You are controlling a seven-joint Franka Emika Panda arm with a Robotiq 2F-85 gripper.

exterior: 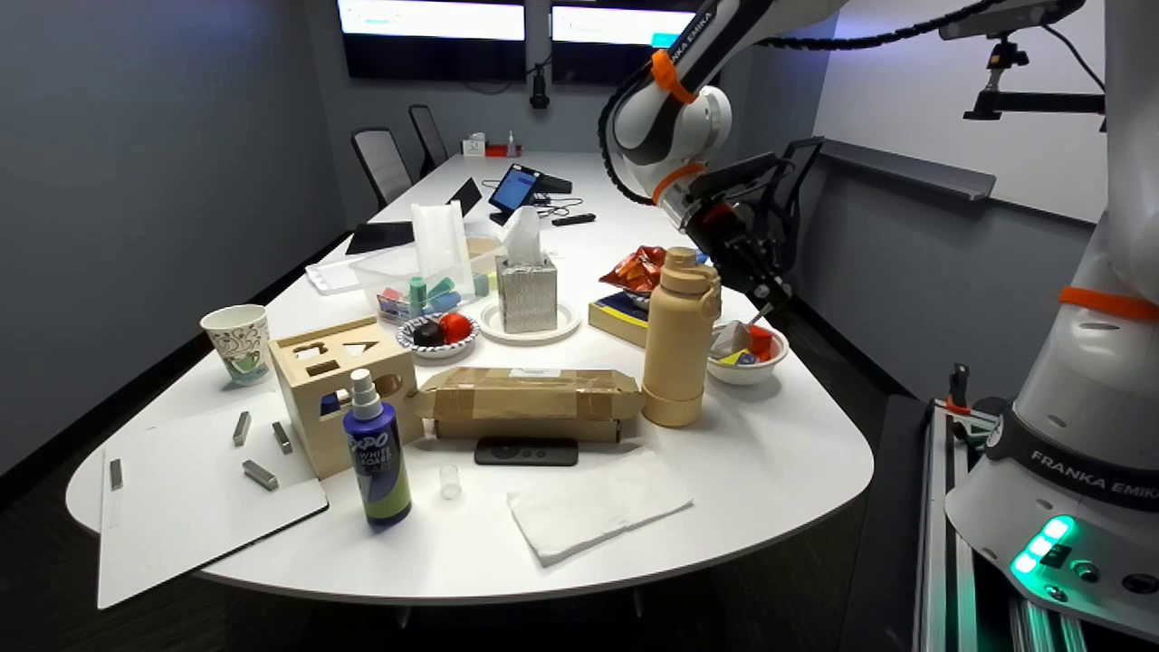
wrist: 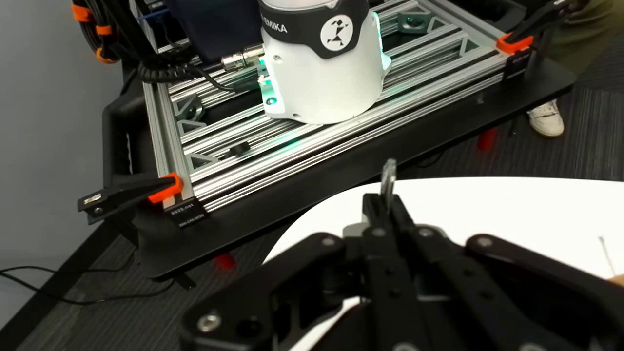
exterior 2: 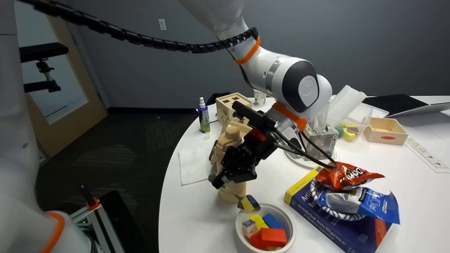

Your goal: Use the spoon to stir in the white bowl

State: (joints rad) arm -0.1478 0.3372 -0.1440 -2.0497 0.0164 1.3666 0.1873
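Well, the arm (exterior 2: 281,75) is up higher than the bowl (exterior: 747,374), folded back with the claw (wrist: 385,202) slanting down toward its own base (wrist: 324,83). The claw pinches the spoon (exterior 2: 249,203) by its handle. The spoon hangs by the bowl's edge; I can't tell if they touch. The bowl sits on the surface (exterior 2: 200,218) with blocks (exterior 2: 273,237) inside.

In an exterior view, we see a tan bottle (exterior: 672,362), a cup (exterior: 240,349) at its nine o'clock, a napkin (exterior: 598,507) at seven.
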